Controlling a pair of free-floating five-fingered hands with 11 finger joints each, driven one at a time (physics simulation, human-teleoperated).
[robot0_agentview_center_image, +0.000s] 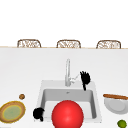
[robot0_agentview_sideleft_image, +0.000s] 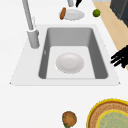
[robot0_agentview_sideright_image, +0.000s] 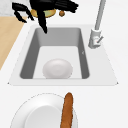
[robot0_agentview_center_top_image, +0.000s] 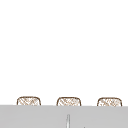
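Faucet lever (robot0_agentview_center_image: 75, 78) at sink's (robot0_agentview_center_image: 93, 88) back edge, just left of right hand (robot0_agentview_center_image: 85, 78) | fingers spread, holding nothing | left hand (robot0_agentview_center_image: 38, 113) curled, empty, at sink's front-left corner.

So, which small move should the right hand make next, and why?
Probably a short move left toward the faucet lever. The right hand hovers open just right of it, above the sink's back rim, not touching; the left hand waits at the front-left corner.
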